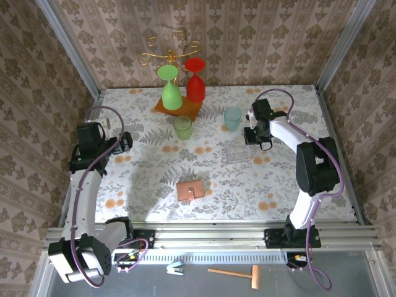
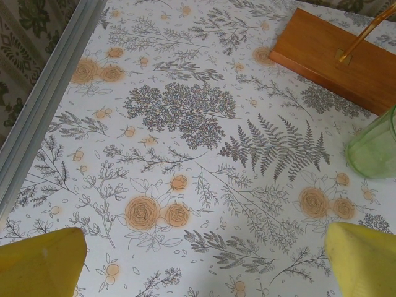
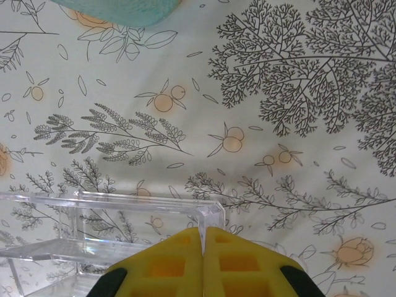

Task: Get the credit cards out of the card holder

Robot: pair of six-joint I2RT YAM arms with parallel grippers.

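The card holder (image 1: 190, 189) lies flat on the flowered table, near the front centre; it is tan-brown with a small dark mark on top. The credit cards are hidden. My left gripper (image 1: 127, 141) hovers over the left side of the table, far from the holder. It is wide open (image 2: 204, 266), with its yellow fingertips (image 2: 43, 263) at the frame's corners and bare cloth between them. My right gripper (image 1: 260, 143) is at the right rear. Its yellow fingers (image 3: 203, 238) are shut on the thin wall at a corner of a clear plastic box (image 3: 111, 204).
A wooden stand base (image 1: 178, 106) (image 2: 340, 55) at the back carries an upturned green glass (image 1: 171, 86) and a red one (image 1: 195, 77). A green cup (image 1: 182, 127) (image 2: 374, 145) and a teal cup (image 1: 232, 117) (image 3: 117, 9) stand mid-table. The metal frame rail (image 2: 43, 105) borders the left edge.
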